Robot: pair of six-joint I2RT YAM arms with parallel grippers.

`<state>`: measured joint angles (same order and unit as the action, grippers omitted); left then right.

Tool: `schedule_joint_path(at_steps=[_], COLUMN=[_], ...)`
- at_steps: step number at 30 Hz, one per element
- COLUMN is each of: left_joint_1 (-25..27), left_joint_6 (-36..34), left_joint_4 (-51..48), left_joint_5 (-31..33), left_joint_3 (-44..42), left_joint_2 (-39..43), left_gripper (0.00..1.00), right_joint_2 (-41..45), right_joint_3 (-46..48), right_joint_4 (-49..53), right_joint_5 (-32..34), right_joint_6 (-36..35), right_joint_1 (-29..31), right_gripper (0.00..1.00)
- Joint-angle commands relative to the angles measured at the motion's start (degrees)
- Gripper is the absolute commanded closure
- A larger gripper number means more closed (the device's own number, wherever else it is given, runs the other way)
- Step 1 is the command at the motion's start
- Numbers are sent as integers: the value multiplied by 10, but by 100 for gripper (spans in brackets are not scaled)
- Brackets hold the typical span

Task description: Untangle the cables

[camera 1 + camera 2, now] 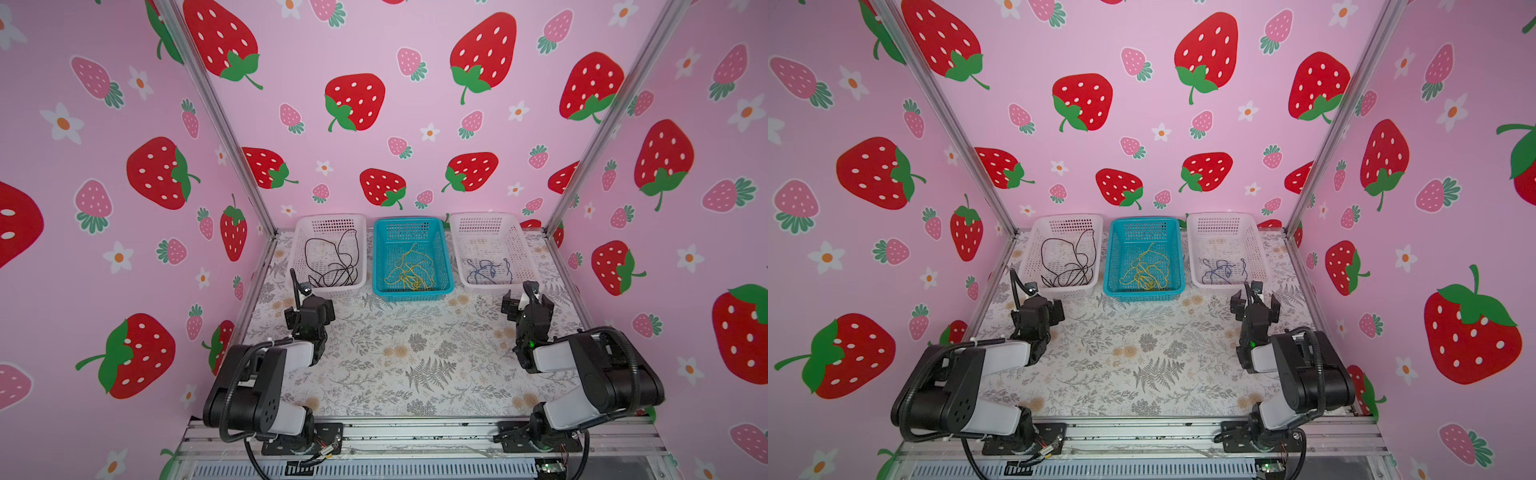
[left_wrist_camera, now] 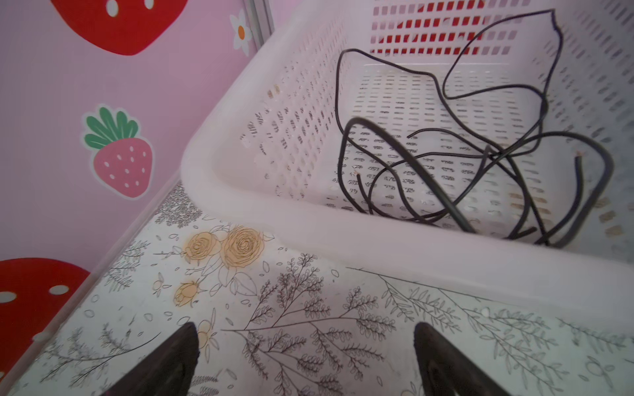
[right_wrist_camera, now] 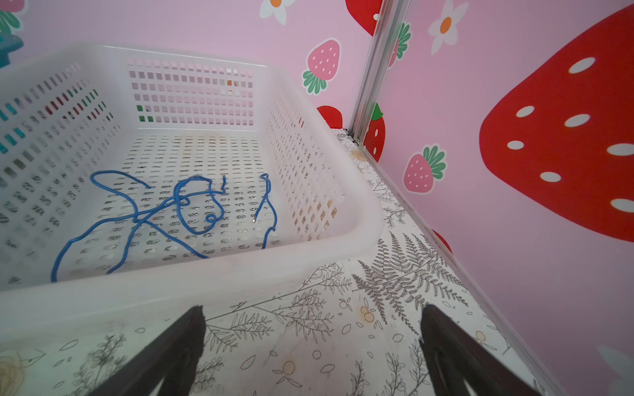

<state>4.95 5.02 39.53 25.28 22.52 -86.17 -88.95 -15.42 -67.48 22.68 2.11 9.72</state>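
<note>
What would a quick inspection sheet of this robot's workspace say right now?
Surface: floral-print tabletop.
Job's things: black cables looped in left white basket; yellow cables bunched in blue basket; blue cables knotted in right white basket.
Clutter: nothing seen.
Grippers: left gripper and right gripper open, fingers empty, near the baskets' front.
Cables: corrugated hoses run along both arms.
Surroundings: pink strawberry-print walls, metal frame posts.

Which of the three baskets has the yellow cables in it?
The turquoise basket in the middle holds the yellow cables; the left white basket has black cables, the right white basket blue cables.
</note>
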Motion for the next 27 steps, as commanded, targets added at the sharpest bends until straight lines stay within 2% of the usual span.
schedule_joint_path(at_steps=[1, 3, 27], left_joint_1=[-14, -32, -32], left_joint_6=[-13, -1, -2], left_joint_4=[84, 71, 66], left_joint_5=[-63, -91, -90], left_joint_3=[17, 21, 21], left_joint_2=[-29, -27, -23], left_gripper=[1, 1, 1], right_joint_2=[-20, -12, -11], right_joint_3=[14, 7, 12], right_joint_4=[-87, -56, -67], right_joint_5=[-33, -33, -40], right_joint_6=[3, 5, 4], right_joint_1=[-11, -11, -13], right_gripper=[1, 1, 1])
